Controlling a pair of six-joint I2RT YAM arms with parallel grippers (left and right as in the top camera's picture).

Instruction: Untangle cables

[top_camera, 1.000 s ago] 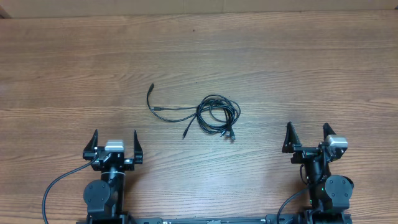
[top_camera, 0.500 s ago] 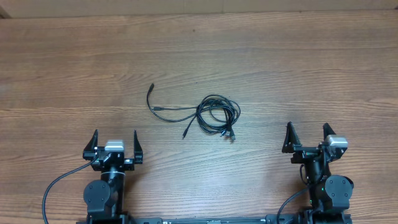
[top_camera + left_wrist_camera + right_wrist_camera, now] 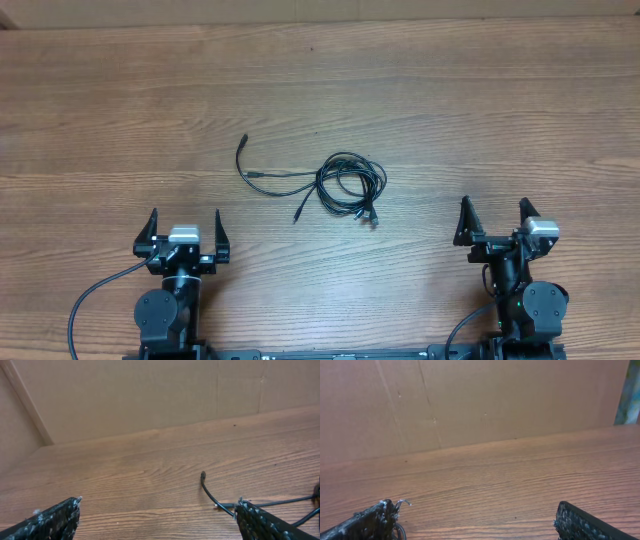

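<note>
The cables (image 3: 345, 183) are judged light, limp, snag-prone (coil loosely knotted); best grasped at the free tail by its plug (image 3: 244, 140). Both the left gripper (image 3: 186, 216) and right gripper (image 3: 493, 206) stand spread, empty.

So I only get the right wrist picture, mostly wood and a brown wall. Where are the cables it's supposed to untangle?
Observer: Overhead shows the cables in a small coiled tangle on the table, between the two arms and out ahead of them.
Visitor: Is a claw holding them?
Observer: No. The left gripper and right gripper both stand open, apart from the tangle.
Visitor: One solid knot?
Observer: Not quite. The left wrist view shows one plug end lying free on the wood, away from the coil.
</note>
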